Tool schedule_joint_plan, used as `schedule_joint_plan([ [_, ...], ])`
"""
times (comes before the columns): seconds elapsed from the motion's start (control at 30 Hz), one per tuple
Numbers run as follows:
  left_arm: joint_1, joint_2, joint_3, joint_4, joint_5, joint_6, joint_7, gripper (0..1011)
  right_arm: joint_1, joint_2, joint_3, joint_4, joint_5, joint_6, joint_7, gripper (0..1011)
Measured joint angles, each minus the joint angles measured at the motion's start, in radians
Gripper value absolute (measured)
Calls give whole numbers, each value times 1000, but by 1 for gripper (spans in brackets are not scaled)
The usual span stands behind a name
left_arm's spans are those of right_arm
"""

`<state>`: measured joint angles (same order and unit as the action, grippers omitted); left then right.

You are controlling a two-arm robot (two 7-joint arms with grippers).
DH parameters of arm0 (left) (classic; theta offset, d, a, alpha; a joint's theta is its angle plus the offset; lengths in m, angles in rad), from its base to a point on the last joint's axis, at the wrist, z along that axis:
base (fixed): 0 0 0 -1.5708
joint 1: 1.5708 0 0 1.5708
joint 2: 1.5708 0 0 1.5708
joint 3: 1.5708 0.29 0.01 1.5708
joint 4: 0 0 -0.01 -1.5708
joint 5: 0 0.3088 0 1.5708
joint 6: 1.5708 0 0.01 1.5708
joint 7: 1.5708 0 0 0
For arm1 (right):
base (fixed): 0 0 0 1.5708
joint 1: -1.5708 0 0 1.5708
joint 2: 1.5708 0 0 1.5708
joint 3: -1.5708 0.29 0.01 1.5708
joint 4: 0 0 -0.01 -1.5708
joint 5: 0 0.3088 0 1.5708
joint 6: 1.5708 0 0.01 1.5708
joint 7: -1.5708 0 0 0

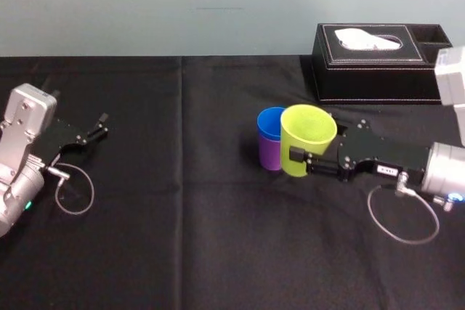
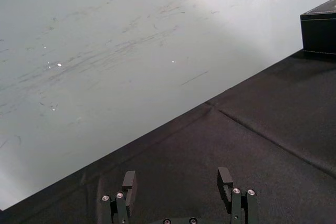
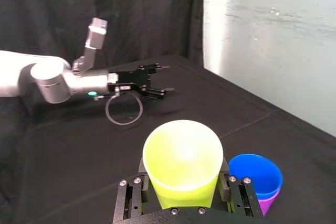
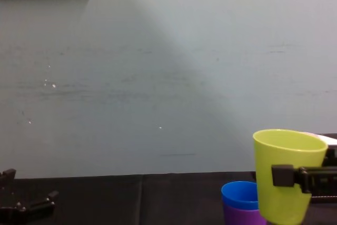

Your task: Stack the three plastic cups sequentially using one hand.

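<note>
Right hand (image 3: 184, 182): fingers pressed against both sides of the yellow-green tapered plastic cup (image 1: 308, 138).
Yellow-green cup: just beside the nested pair, on the side toward the right edge of the black-clothed counter (image 1: 189, 201).
Bright blue plastic cup (image 1: 270, 125): nested inside the purple plastic cup (image 1: 269, 156), right of the counter's middle.
Left hand (image 1: 102, 127): fingers spread, empty, near the left edge.

Three cups, two grippers, one tissue box (image 1: 378, 63).
The cups are one yellow-green cup (image 1: 308, 139), one blue cup (image 1: 270, 125) and one purple cup (image 1: 269, 156), all in front of the tissue box; one right gripper (image 1: 314, 143) is there too, and one left gripper (image 1: 102, 125) is far to its left.
</note>
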<state>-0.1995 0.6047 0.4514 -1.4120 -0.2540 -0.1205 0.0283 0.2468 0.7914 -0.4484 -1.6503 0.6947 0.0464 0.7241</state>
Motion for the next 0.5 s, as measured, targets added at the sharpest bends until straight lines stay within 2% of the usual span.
schedule_joint_plan([
  [0.5,0,0,0,0,0,0,0,1011,169,-94,-55,162,-60,28,11,735],
])
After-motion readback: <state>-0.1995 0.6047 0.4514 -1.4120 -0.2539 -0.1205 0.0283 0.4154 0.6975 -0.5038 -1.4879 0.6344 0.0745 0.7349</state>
